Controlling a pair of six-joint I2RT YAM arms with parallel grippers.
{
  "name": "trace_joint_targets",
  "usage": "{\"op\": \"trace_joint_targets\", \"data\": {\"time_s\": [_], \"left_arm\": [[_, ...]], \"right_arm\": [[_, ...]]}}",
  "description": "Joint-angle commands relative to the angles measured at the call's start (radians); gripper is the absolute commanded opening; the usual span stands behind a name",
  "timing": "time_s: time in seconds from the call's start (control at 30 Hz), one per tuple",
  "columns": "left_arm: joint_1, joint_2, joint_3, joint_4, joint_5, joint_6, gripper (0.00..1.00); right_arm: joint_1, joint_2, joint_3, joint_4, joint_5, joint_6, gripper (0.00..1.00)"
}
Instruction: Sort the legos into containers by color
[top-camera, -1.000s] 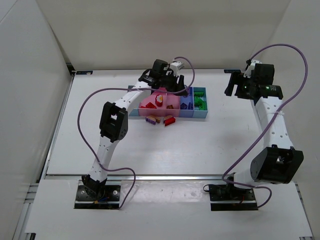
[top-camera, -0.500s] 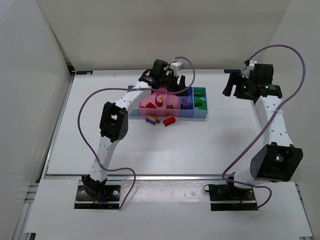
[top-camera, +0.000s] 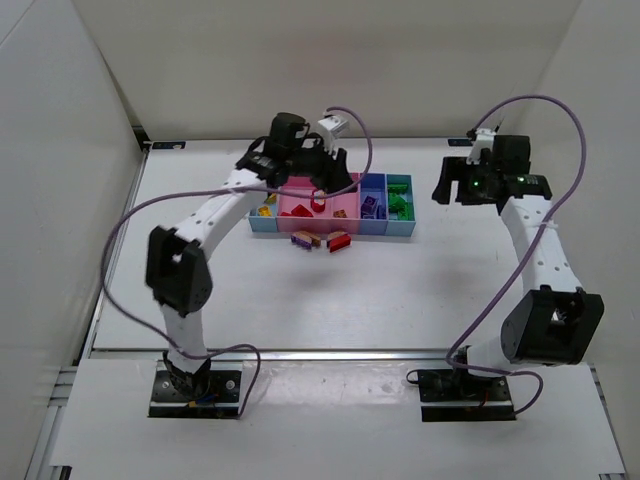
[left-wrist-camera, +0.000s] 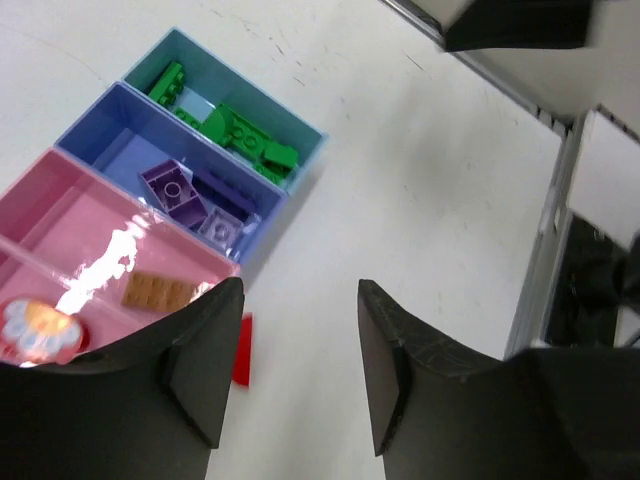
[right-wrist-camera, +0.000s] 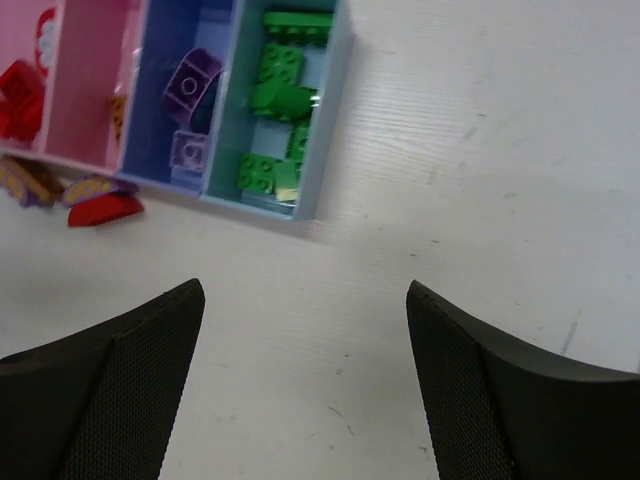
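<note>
Your left gripper (left-wrist-camera: 297, 300) hangs above the row of bins (top-camera: 375, 228), over its pink part; its jaws are spread, with nothing between them; your right gripper (right-wrist-camera: 303, 290) hovers off to the right of the row, apart from it, jaws spread wide and likewise empty. The green bricks (right-wrist-camera: 280, 100) lie in the teal bin at the right end; the purple bricks (left-wrist-camera: 190, 195) lie in the blue bin beside it; an orange brick (left-wrist-camera: 160, 292) sits in the pink bin next along; a round red piece with a white face (left-wrist-camera: 30, 325) sits in the other pink bin; yellow pieces (top-camera: 265, 208) lie in the light blue bin at the left end. On the table (top-camera: 300, 290), just in front of the row, a loose red piece (right-wrist-camera: 105, 208) lies beside some purple-and-orange pieces (top-camera: 305, 239); all of these are outside the bins.
</note>
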Motion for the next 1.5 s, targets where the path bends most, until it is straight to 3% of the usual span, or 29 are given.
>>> {"op": "trace_joint_targets", "data": {"time_s": [0.0, 0.1, 0.2, 0.33, 0.5, 0.7, 0.77, 0.87, 1.07, 1.2, 1.47], "left_arm": [[0.014, -0.266, -0.143, -0.09, 0.019, 0.185, 0.59], [0.055, -0.396, -0.342, -0.203, 0.074, 0.329, 0.58], [0.118, -0.475, -0.422, -0.324, 0.101, 0.463, 0.61], [0.149, -0.487, -0.456, -0.46, 0.034, 0.633, 0.63], [0.212, -0.505, -0.531, -0.477, -0.02, 0.773, 0.62], [0.379, -0.518, -0.524, -0.455, 0.098, 0.609, 0.64], [0.422, -0.544, -0.536, -0.406, 0.124, 0.487, 0.66], [0.48, -0.593, -0.565, -0.357, 0.123, 0.365, 0.68], [0.496, -0.683, -0.594, -0.351, 0.046, 0.35, 0.69], [0.5, -0.723, -0.614, -0.351, 0.022, 0.351, 0.69], [0.509, -0.766, -0.668, -0.332, -0.009, 0.351, 0.69]], "right_arm": [[0.079, -0.051, -0.029, 0.028, -0.101, -0.151, 0.84], [0.137, -0.054, -0.037, 0.025, -0.176, -0.235, 0.84], [0.202, -0.031, -0.014, -0.006, -0.229, -0.309, 0.85], [0.253, 0.006, 0.023, -0.027, -0.246, -0.349, 0.85], [0.343, 0.047, 0.072, -0.033, -0.272, -0.43, 0.82], [0.585, 0.093, -0.012, 0.116, -0.169, -0.538, 0.71], [0.622, 0.121, -0.064, 0.175, -0.151, -0.542, 0.65], [0.665, 0.167, -0.136, 0.349, -0.134, -0.533, 0.64], [0.682, 0.329, -0.149, 0.52, -0.08, -0.428, 0.6], [0.67, 0.418, -0.103, 0.556, -0.143, -0.414, 0.59], [0.678, 0.523, 0.011, 0.491, -0.166, -0.443, 0.58]]}}
